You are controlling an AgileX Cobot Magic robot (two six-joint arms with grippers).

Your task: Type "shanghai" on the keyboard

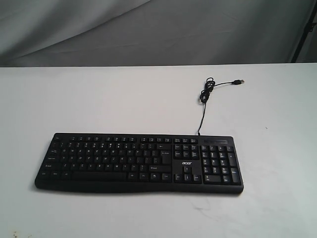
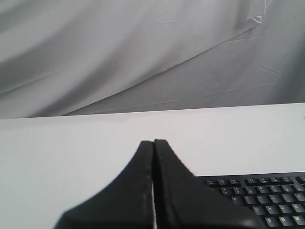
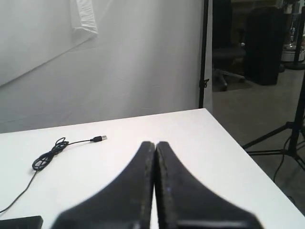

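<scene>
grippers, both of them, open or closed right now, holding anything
left gripper: closed, holding nothing
right gripper: closed, holding nothing

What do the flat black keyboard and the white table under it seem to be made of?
The flat black keyboard looks like matte moulded plastic: dull, even surface, no glare. The white table seems smooth laminate or painted board, faintly sheened; which, I cannot tell.

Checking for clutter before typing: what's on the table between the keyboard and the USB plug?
Only the keyboard's thin cable, bunched in a coil near the plug; otherwise bare table, seen in the exterior view.
</scene>
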